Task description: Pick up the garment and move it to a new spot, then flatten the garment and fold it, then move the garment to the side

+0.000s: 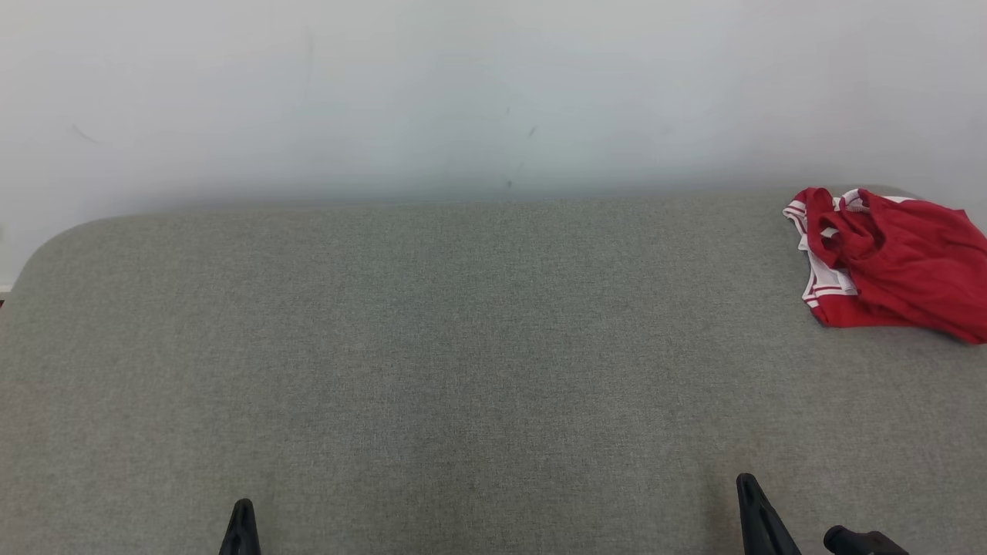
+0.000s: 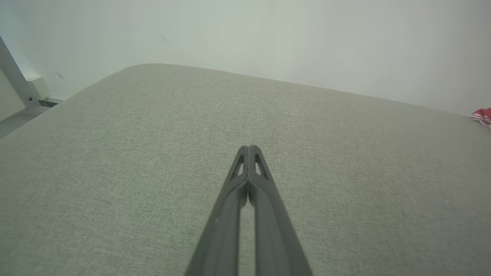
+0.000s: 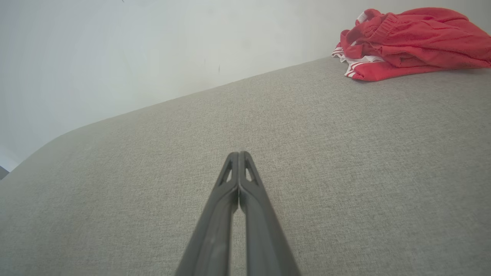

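**Garment [image 1: 902, 262] bunched at the far right, both tools shut at the near edge**

At the near edge of the grey cloth-covered worktop [image 1: 463, 347], the left tool [image 2: 249, 147] and the right tool [image 3: 238, 153] each have their two dark fingers pressed tip to tip, with nothing between them. The middle of the worktop is bare cloth. The red garment with white striped trim lies well apart from both tools at the far right, close to the pale wall [image 1: 463, 92].

It is a rumpled heap, not a neat fold. This fits either a garment waiting to be picked up or one already put aside, and I cannot tell which. I judge that any grasp would suit the right tool, which is nearer, with its tips parted first and closed on a raised ridge rather than a flat spot.

The heap's long axis runs left to right, slanting nearer toward the right. Its bunched red band and white trim point left, and the picture edge cuts off its right end
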{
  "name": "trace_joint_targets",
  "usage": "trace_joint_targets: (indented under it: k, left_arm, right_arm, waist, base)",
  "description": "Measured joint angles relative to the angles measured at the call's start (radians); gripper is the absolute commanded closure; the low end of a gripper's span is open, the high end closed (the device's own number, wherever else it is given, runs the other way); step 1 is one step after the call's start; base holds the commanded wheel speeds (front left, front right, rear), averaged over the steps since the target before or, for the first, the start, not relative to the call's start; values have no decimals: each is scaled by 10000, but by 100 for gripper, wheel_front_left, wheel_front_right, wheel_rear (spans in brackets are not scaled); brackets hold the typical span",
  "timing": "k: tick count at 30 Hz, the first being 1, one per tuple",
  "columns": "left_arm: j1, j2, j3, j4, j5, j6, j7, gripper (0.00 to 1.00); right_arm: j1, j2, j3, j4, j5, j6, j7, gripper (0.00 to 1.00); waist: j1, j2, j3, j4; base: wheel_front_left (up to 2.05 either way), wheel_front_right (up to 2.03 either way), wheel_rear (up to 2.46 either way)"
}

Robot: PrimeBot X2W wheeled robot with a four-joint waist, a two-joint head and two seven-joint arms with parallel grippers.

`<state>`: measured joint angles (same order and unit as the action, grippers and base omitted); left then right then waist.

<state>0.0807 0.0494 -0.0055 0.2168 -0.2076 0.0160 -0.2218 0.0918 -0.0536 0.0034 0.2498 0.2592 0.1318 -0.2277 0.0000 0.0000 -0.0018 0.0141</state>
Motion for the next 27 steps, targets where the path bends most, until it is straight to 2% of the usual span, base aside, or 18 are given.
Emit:
trace_joint_targets:
  k: [13,27]
  left_arm:
    - [-252,-4,180,15,-2648,-263,587,100]
    - [-526,-6,385,67,-4861,-514,1122,100]
  right_arm:
    - [-334,-29,-121,-2,2600,0,535,100]
    - [-622,-59,-249,-6,4809,0,1057,100]
  waist:
    - [0,0,6,-17]
    - [1,0,12,-34]
  base:
    - [0,0,0]
    - [0,0,0]
